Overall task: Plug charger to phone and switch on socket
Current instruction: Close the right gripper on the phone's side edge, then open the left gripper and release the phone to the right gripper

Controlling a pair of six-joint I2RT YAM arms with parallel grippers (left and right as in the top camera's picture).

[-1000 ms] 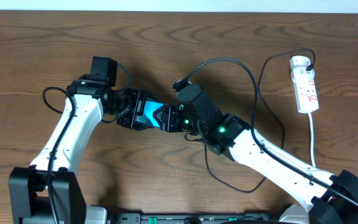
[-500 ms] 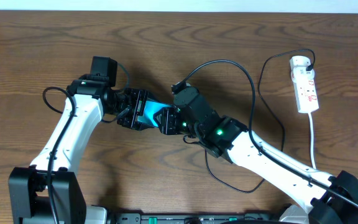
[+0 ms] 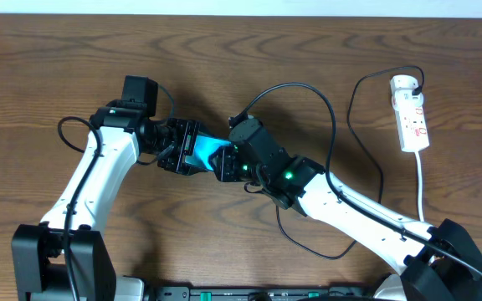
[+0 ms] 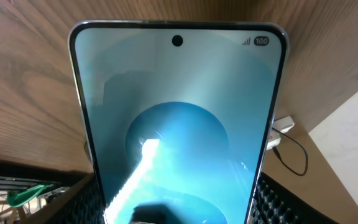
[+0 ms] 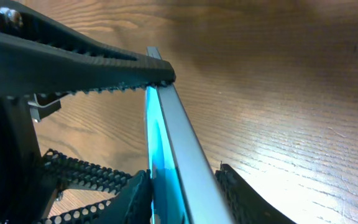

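The phone point(image 3: 205, 154) with its cyan screen is held by my left gripper above the table's middle. My left gripper point(image 3: 191, 149) is shut on its left end. In the left wrist view the phone point(image 4: 179, 118) fills the frame, pinched at its side edges by the fingers point(image 4: 76, 205). My right gripper point(image 3: 225, 162) is part open around the other end. In the right wrist view the phone point(image 5: 176, 134) stands edge-on between its fingers point(image 5: 132, 196). The charger cable point(image 3: 338, 125) loops from the socket point(image 3: 412, 117) to a connector tip point(image 3: 239, 115) beside the right wrist.
The socket's thick white cord point(image 3: 422, 188) runs down the right side towards the front edge. The black cable point(image 3: 287, 230) also loops under the right forearm. The left arm's own thin cable point(image 3: 64, 130) curves at the left. The table top is brown wood.
My right gripper has lowered a little and its forearm has shifted a little left. The cable loop moved left with it. The left arm has not moved.
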